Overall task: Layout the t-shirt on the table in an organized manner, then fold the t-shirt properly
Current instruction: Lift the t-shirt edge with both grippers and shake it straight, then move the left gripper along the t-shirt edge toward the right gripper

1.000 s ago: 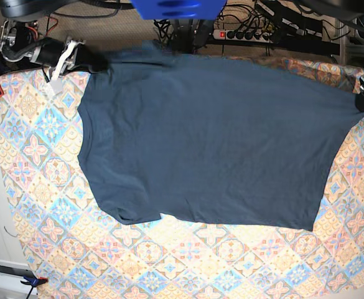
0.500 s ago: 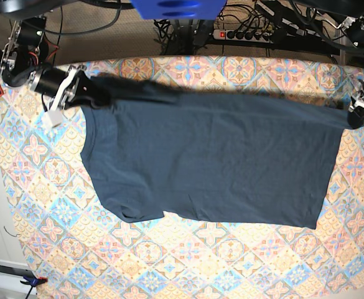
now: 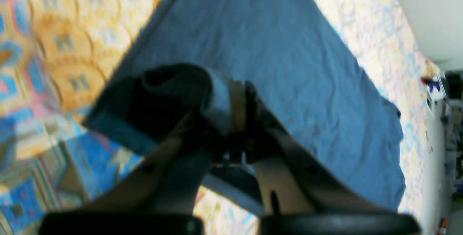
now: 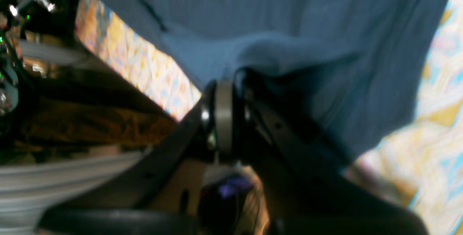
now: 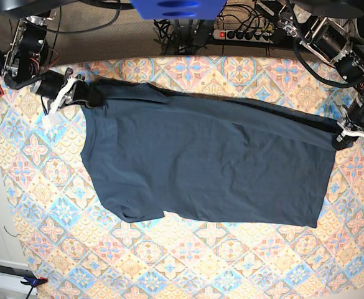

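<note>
In the base view the near part of the table [image 5: 188, 268], under its cloth of orange, pink and blue diamond tiles, lies bare. Beyond it the dark navy t-shirt [image 5: 206, 162] is spread across the middle of the table, its length running left to right. Its near edge lies flat on the cloth. One short sleeve [image 5: 135, 213] pokes out at the near left, while the hem forms the right end.

The far edge of the shirt hangs slack between the two arms. At the far left, the right gripper [image 5: 85, 94] is pinched on the shoulder corner of the shirt. The right wrist view shows its fingers [image 4: 224, 115] pressed together, with blue fabric bunched over them. At the far right, the left gripper [image 5: 342, 138] is clamped on the far hem corner. The left wrist view shows folded fabric caught between its fingers [image 3: 237, 108], and the rest of the shirt stretching away over the patterned cloth.

Farther back, past the table's far edge, sit a power strip [image 5: 244, 35], tangled cables and a blue part [image 5: 177, 8] of the rig.
</note>
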Controlling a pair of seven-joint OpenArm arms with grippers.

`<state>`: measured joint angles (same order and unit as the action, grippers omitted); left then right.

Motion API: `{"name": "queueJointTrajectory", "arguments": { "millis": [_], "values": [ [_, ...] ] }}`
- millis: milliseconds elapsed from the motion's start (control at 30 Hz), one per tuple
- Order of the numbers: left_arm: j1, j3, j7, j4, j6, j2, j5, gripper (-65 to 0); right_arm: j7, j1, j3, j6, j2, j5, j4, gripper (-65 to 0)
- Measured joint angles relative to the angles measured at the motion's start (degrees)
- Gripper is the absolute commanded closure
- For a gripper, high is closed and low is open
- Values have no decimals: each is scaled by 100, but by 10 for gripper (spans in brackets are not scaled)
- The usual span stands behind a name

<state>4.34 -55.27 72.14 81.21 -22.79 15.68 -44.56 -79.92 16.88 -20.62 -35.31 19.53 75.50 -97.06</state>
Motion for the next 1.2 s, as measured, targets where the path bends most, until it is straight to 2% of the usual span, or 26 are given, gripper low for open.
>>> {"name": "queueJointTrajectory", "arguments": {
  "millis": [133,367,433,467,633,700,867,967,1200],
  "values": [
    [92,9,-236,0,2,-125,201,0,214,-258,4,-2,13,146,208,-6],
    [238,415,-343,-505,0,-120,463,0,63,-203,0,-2,2,46,791,-11],
    [208,420,-555,-649,13,-136,518,0,85,-378,17,-2,0,33,857,-40],
    [164,413,-640,-673,31,-120,531,-16,92,-433,26,4,2,55,859,-62],
    [153,407,-710,-667,216,-59,588,-275,96,-385,0,7,0,61,870,-179],
    [63,420,-715,-660,199,2,503,-316,96,-391,-2,7,2,50,872,-184],
    [-638,396,-691,-647,238,361,-173,-290,79,-15,-11,15,28,79,625,-185],
    [-1021,376,-750,-636,247,459,-584,-291,13,256,-11,46,17,-28,400,-186],
    [-986,398,-800,-664,243,391,-603,-294,70,365,33,39,17,92,-22,-185]
  ]
}}
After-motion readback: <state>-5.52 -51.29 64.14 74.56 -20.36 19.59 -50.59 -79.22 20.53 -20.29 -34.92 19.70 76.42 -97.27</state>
